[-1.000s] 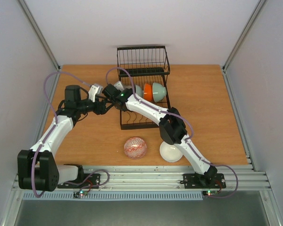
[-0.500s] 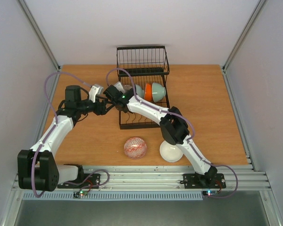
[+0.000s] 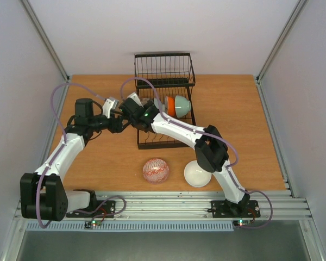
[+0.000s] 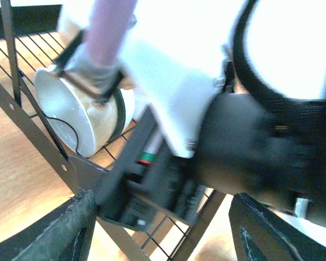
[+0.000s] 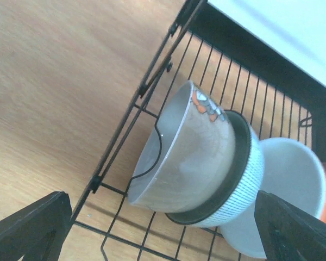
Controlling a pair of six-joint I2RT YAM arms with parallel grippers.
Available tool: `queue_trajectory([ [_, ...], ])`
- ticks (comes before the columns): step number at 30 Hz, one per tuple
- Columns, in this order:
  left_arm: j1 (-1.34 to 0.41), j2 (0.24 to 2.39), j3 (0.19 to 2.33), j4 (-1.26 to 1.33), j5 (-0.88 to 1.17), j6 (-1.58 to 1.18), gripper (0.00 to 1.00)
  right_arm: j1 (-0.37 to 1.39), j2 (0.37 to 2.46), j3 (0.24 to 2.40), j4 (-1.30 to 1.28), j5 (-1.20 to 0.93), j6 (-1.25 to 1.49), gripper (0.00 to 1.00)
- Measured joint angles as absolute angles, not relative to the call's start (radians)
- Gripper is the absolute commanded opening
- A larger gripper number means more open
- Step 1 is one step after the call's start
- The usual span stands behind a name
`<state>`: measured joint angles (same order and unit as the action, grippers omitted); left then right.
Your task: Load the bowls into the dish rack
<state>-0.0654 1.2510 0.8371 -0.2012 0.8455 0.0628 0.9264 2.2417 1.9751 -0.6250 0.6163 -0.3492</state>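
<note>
Mostly the right arm [image 4: 168,81] blocks the left gripper's [image 4: 163,223] view; it and the right gripper [image 5: 160,223] gape empty. The rack [image 3: 163,55] holds bowls [image 5: 190,157] on edge; patterned bowl [image 3: 156,170] and white bowl [image 3: 195,175] lie nearer on the table [image 3: 108,157]

dish rack [image 5: 145,86] on wood table [image 5: 60,81] | several bowls [image 5: 190,157] on edge, nested | gripper [image 5: 163,228] spread wide

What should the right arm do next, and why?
Probably lift the right arm back out of the black wire dish rack: its jaws hang open and empty over the pale ceramic bowl standing on edge there, while the white round bowl and red-patterned bowl wait on the wooden table.
</note>
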Motion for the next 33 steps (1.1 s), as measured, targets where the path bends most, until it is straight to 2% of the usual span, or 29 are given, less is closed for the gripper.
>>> queue_trajectory([
  [6, -0.061, 1.251, 0.838, -0.185, 0.858, 0.06, 0.67, 0.947, 2.131, 1.925, -0.626, 0.628, -0.358, 0.93],
  [11, -0.08, 1.25, 0.838, -0.184, 0.899, 0.06, 0.66, 0.946, 2.013, 1.778, -0.626, 0.621, -0.329, 0.86],
  [15, -0.071, 1.262, 0.838, -0.191, 0.884, 0.06, 0.65, 0.947, 1.851, 1.637, -0.688, 0.569, -0.282, 0.79],
  [21, -0.104, 1.306, 0.873, -0.255, 0.875, 0.086, 0.64, 0.976, 1.583, 1.451, -0.766, 0.486, -0.191, 0.79],
  [28, -0.296, 1.36, 0.987, -0.44, 0.828, 0.226, 0.6, 0.987, 1.354, 1.186, -0.863, 0.421, -0.082, 0.81],
  [33, -0.498, 1.439, 1.073, -0.609, 0.752, 0.385, 0.58, 0.987, 1.254, 1.118, -0.923, 0.416, -0.013, 0.81],
])
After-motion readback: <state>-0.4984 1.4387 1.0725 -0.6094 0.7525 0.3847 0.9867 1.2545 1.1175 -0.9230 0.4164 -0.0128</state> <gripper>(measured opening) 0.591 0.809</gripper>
